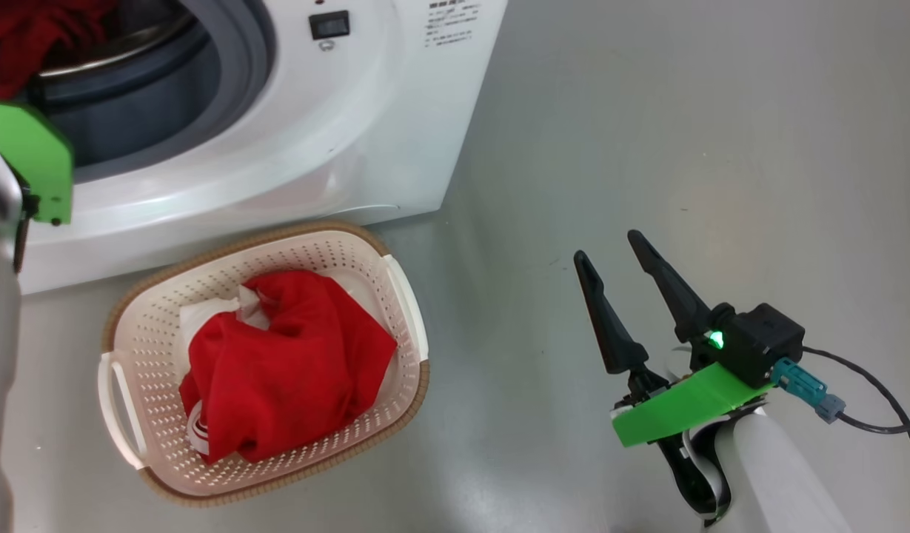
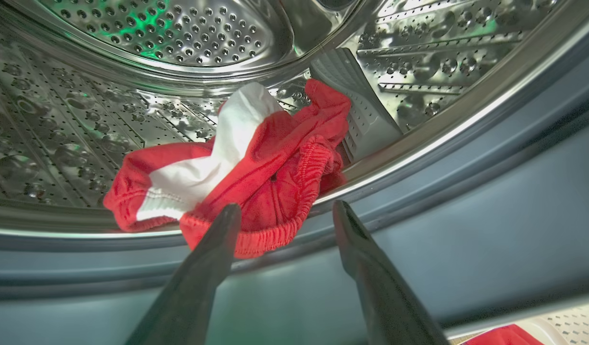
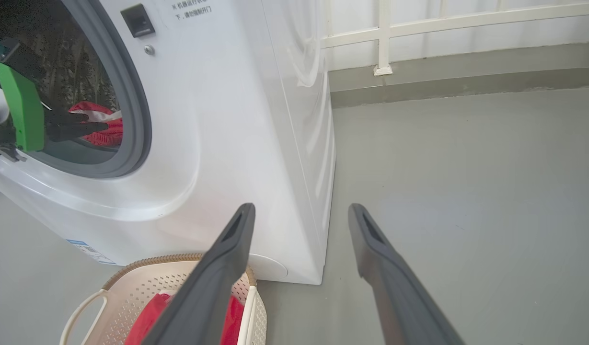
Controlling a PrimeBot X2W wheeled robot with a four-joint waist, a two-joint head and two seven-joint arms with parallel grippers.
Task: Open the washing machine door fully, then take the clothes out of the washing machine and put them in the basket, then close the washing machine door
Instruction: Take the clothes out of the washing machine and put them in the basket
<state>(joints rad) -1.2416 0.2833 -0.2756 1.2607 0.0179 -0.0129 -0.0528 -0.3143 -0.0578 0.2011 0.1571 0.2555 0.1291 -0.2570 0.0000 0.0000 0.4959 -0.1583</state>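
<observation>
Crumpled red clothes (image 2: 270,167), white panel, elastic hem.

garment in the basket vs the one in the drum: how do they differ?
The basket garment lies bunched in the basket; the drum garment lies at the front of the drum, elastic hem over the lip.
The basket garment shows mostly red; the drum garment shows a broad white panel.
The open left tool points at the drum garment; the basket garment lies untouched.
Shared: red with white, crumpled.
</observation>
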